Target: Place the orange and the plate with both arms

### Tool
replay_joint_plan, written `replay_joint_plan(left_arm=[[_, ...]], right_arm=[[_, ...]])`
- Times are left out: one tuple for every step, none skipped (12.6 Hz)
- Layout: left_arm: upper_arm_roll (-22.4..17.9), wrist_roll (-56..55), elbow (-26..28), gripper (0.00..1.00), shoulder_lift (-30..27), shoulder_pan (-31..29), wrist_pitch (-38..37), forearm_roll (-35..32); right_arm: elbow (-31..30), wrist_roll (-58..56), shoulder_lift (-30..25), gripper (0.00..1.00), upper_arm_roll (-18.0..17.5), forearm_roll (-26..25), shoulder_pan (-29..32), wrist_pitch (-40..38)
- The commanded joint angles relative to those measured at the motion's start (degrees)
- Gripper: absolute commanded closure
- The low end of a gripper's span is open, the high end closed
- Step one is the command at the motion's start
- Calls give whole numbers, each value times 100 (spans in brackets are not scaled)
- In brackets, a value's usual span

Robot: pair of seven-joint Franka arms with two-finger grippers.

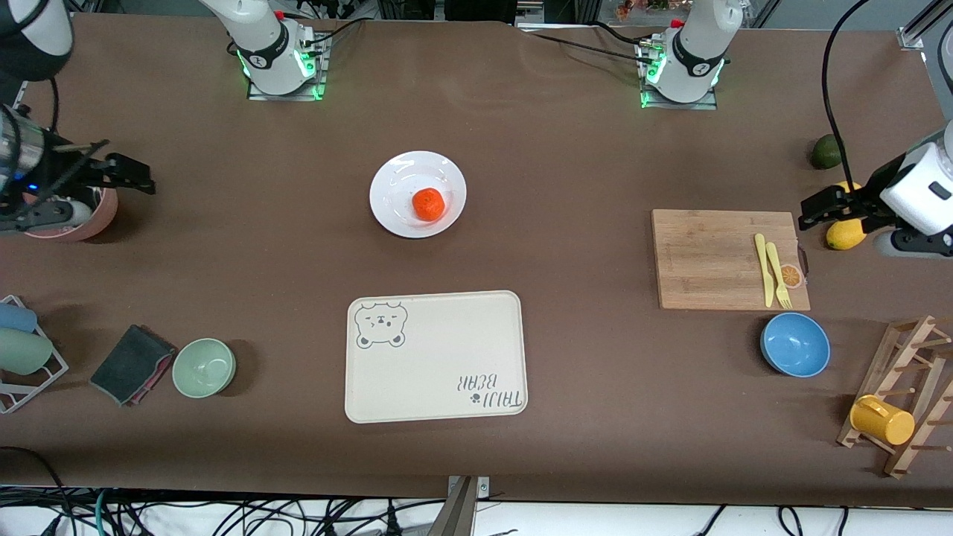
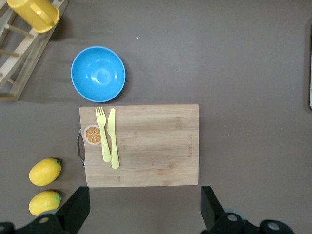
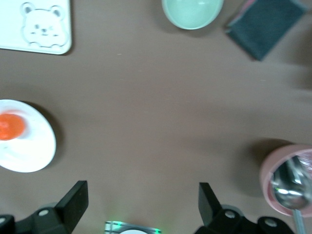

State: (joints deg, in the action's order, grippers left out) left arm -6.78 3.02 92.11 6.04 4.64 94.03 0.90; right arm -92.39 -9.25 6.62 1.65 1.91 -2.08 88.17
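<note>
tray (image 1: 435, 357) | cutting board (image 1: 726, 257) | blue bowl (image 1: 795, 345) | green bowl (image 1: 204, 367) | lemons (image 2: 45, 171)

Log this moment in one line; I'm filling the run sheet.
orange: on plate | left gripper: open, over lemons | right gripper: open, over pink cup | arms: moving

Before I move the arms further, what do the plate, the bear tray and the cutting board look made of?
Plate: likely glazed ceramic, white with glossy highlights. Bear tray: probably matte plastic or fibre composite, cream, no shine. Cutting board: wood or bamboo, visible grain, unvarnished look.
</note>
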Motion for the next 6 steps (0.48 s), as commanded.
replay_joint_plan(left_arm=[[1,129,210,0,-76,-51,98,-99],[1,173,202,0,-103,-51,37,-99],[1,182,193,0,-129,-51,-16,-107],[1,182,193,0,-164,-60,-51,-99],[1,191,193,0,-164,-69,-52,-99],[1,191,193,0,-164,-69,-52,-99]], right_arm=[[72,11,312,0,19,397,-2,103],[63,11,426,0,19,459,-29,165],[72,2,523,0,19,660,-90,209],[46,-6,620,0,19,775,-125,262],[-67,-24,638,0,19,837,-169,419],[-164,-41,665,0,10,1055,-187,490]])
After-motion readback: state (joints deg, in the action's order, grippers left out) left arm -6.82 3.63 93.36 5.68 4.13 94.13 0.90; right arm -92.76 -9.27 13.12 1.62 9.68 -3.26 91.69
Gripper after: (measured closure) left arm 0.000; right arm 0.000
